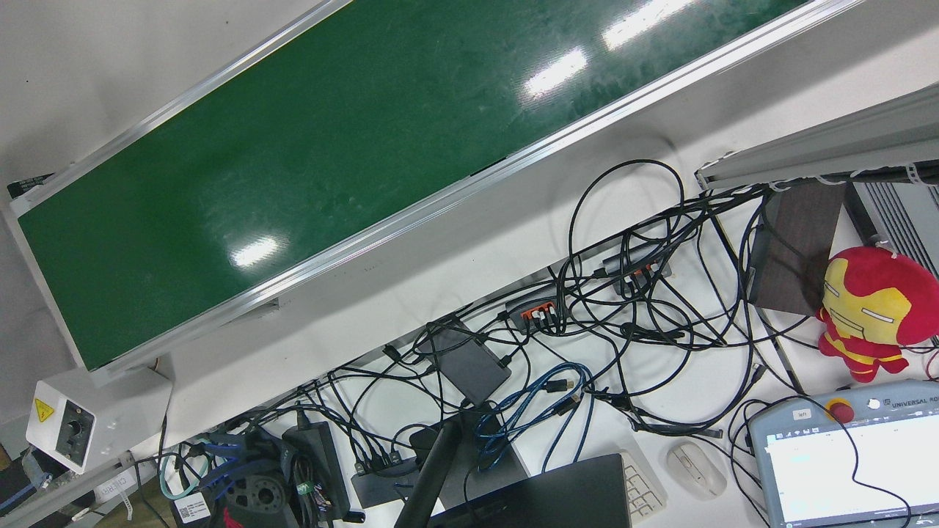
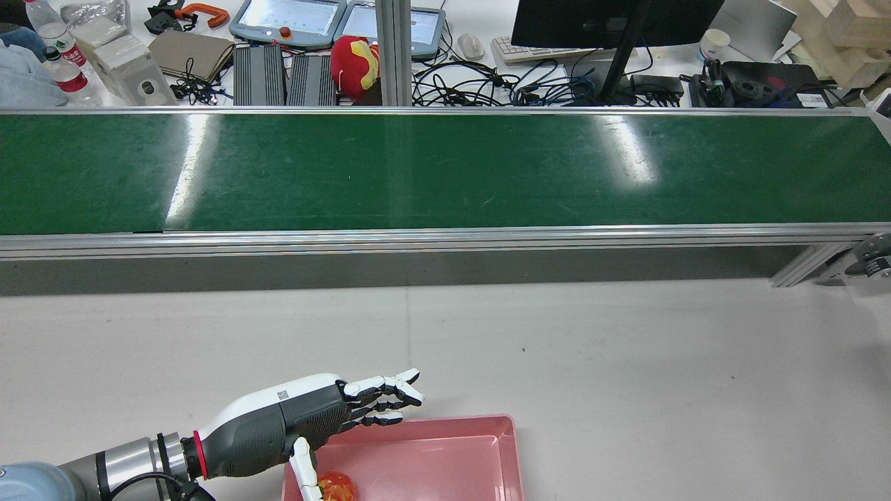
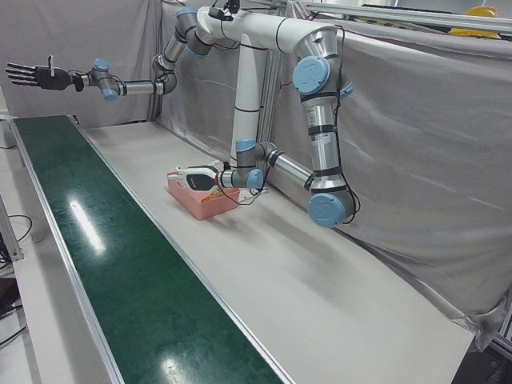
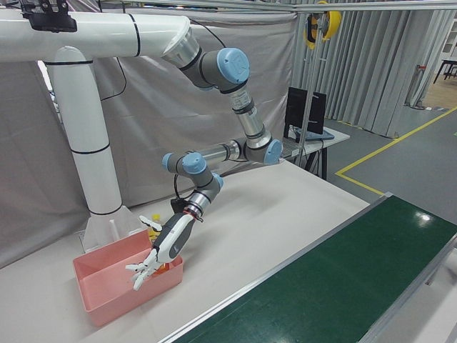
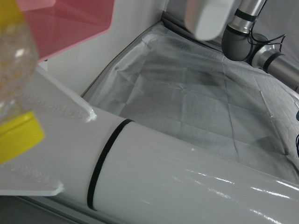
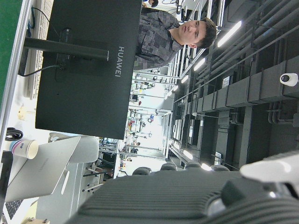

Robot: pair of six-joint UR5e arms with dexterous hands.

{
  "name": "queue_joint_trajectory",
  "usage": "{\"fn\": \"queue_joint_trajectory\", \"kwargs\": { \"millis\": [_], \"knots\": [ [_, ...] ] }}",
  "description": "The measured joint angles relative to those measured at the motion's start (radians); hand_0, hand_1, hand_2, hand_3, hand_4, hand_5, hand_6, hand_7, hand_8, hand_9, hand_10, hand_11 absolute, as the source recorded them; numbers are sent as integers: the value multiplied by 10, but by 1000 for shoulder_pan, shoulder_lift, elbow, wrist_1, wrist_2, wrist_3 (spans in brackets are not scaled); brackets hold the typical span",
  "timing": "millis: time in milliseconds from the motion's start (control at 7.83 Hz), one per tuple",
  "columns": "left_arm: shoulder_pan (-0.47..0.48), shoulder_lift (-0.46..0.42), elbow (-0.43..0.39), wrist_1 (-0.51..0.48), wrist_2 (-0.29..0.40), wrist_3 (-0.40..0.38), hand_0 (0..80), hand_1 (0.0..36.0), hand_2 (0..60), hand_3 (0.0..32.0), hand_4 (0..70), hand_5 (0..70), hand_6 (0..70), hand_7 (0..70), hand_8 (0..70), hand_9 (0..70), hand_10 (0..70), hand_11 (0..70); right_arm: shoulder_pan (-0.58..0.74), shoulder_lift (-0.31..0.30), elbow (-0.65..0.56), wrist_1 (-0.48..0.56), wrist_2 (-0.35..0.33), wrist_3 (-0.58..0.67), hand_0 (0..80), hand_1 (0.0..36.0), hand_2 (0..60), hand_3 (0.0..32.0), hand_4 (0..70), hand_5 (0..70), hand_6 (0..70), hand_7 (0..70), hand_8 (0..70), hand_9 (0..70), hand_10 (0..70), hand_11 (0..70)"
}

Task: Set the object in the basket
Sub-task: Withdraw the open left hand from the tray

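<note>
Hovering over the near edge of the basket, my left hand has its fingers spread and grips nothing; the ball, orange-red and glossy, lies in the basket's near corner just beside my thumb, apart from my palm as far as I can tell. I judge the drop done. The ball looks small, light and smooth, perhaps soft or netted, though the rear view is too coarse to say; if I had to take it again I would cup it from above with fingers round its widest part, since a shiny round thing will roll away from a pinch. My right hand is stretched out high above the far end of the belt, fingers splayed, empty, well apart from the basket. A bottle with a yellow cap shows blurred in my left hand view, beside the basket
</note>
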Motion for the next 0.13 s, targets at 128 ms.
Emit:
{"fn": "queue_joint_trajectory", "kwargs": {
  "millis": [128],
  "knots": [
    [-2, 9, 0, -8, 0, -1, 800, 124, 0, 2, 11, 167, 0, 0, 23, 14, 4, 39, 0, 0, 0, 0, 0, 0, 0, 0, 0, 0, 0, 0, 0, 0, 0, 0, 0, 0]
  ]
}}
